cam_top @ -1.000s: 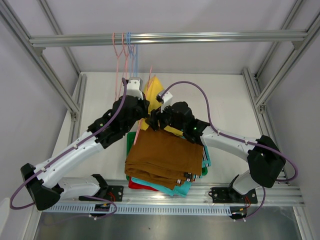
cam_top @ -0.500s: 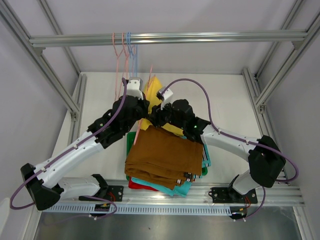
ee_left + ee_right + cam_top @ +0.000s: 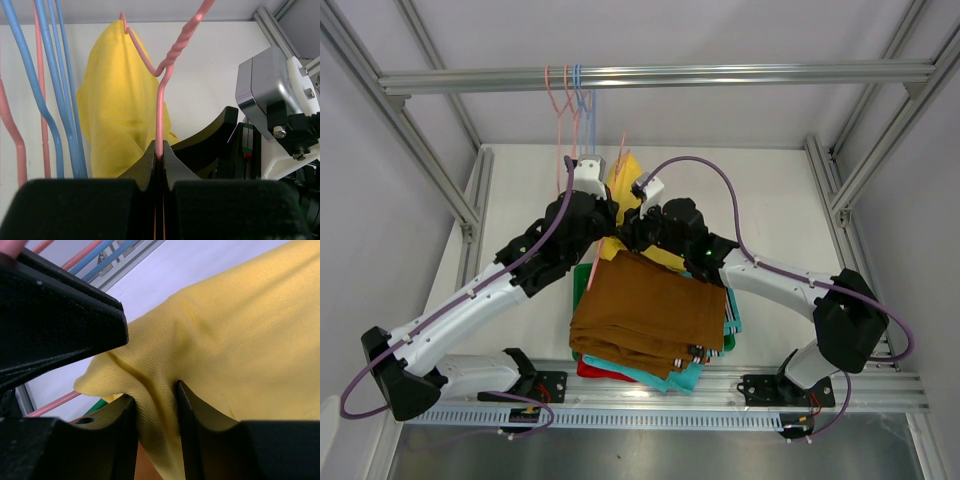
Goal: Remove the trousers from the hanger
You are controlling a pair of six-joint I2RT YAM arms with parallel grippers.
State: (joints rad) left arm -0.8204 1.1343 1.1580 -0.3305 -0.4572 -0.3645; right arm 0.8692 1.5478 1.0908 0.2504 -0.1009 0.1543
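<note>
Left gripper [image 3: 159, 155]: black fingers pressed together on the thin wire of the pink hanger [image 3: 161, 107], just below its twisted neck. Yellow trousers [image 3: 117, 100], a fine-ribbed weave, drape in a soft cone from that hanger, above the table. Right gripper [image 3: 154, 397]: fingers pinch a bunched fold of the yellow cloth, close beside the left gripper.

Blue hangers [image 3: 65, 100] of smooth wire hang at the left from the aluminium rail [image 3: 720, 73]. Nearer the arms' bases, the brown pair [image 3: 650, 310] lies flat on top of a stack; teal pair [image 3: 670, 378] and red pair [image 3: 592, 371] edges show beneath it, and the stack hides most of the green tray [image 3: 582, 280].

Compared with a second ago, the right gripper sits nearer the left; the stack is unchanged.
</note>
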